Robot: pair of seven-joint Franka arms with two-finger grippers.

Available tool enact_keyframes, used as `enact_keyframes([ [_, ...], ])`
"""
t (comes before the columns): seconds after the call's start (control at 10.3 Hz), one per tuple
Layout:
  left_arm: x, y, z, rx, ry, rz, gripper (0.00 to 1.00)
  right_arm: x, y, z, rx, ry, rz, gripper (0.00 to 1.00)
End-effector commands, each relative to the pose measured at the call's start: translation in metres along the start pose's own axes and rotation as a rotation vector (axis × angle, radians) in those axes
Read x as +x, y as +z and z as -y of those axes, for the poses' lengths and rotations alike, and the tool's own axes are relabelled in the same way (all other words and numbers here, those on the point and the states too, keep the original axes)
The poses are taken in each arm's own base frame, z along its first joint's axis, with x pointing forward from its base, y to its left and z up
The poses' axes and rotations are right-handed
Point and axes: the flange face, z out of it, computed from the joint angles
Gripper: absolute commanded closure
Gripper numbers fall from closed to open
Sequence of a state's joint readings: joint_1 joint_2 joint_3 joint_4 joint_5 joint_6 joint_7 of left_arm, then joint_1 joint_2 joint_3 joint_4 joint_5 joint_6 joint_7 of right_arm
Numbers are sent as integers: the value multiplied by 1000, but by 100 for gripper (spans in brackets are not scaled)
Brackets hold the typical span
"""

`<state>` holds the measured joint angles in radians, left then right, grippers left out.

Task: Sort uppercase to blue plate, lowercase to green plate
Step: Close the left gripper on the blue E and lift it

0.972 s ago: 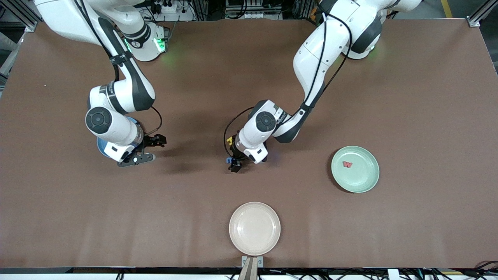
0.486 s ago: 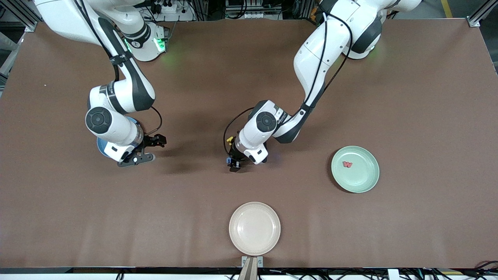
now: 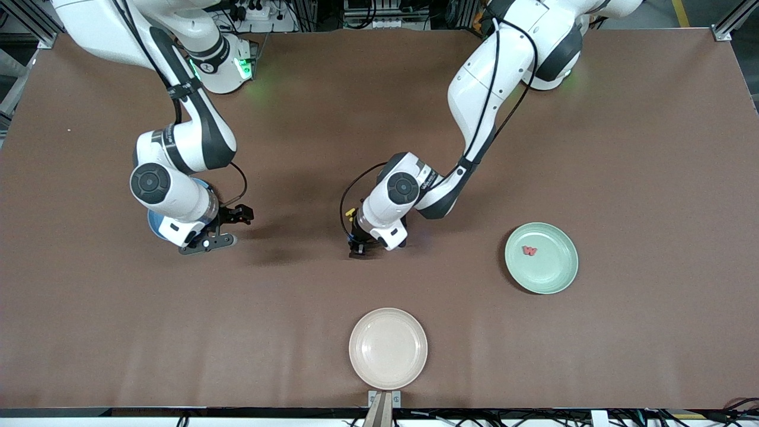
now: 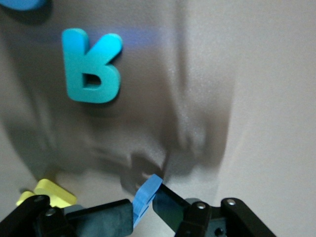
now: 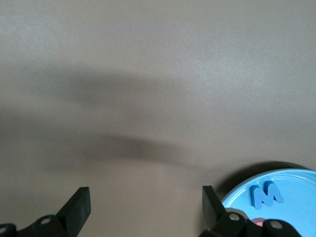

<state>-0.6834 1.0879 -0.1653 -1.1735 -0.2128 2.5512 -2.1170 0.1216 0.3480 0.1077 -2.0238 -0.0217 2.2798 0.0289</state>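
Low over the table's middle, my left gripper (image 3: 357, 249) (image 4: 148, 211) is shut on a blue lowercase letter (image 4: 146, 196) standing on edge between its fingers. A teal uppercase letter (image 4: 91, 66) and a yellow letter (image 4: 52, 193) lie on the table close by. The green plate (image 3: 551, 274) holds a red w (image 3: 529, 251). My right gripper (image 3: 228, 228) (image 5: 145, 207) hangs open and holds nothing, beside the blue plate (image 5: 301, 197) (image 3: 153, 226). That plate carries a blue M (image 5: 265, 194) and is mostly hidden under the right arm in the front view.
A cream plate (image 3: 388, 349) sits near the table's front edge, nearer the front camera than the left gripper. Another blue letter (image 4: 22, 4) shows at the edge of the left wrist view. A bit of yellow (image 3: 351, 212) peeks out beside the left wrist.
The left gripper's fingers have come together on the blue letter, which no longer shows beside them in the front view. The right arm has not moved.
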Motion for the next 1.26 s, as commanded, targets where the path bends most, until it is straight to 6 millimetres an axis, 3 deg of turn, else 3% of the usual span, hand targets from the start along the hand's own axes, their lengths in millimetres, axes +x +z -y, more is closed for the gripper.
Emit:
enact_keyframes([
  [0.0, 9, 5, 10, 91, 3, -49, 100, 1, 0, -1, 2, -4, -5, 0],
  [0.19, 4, -11, 7, 100, 1, -51, 100, 1, 0, -1, 2, -3, -3, 0],
  [0.58, 17, -40, -10, 147, -37, -81, 100, 1, 1, -2, 3, -1, -3, 0],
  [0.87, 48, -79, -31, 171, -102, -109, 100, 1, 3, -2, 3, -1, 0, 0],
  [1.17, 101, -146, -63, 157, -182, -134, 100, 1, 3, -2, 3, -1, 0, 0],
])
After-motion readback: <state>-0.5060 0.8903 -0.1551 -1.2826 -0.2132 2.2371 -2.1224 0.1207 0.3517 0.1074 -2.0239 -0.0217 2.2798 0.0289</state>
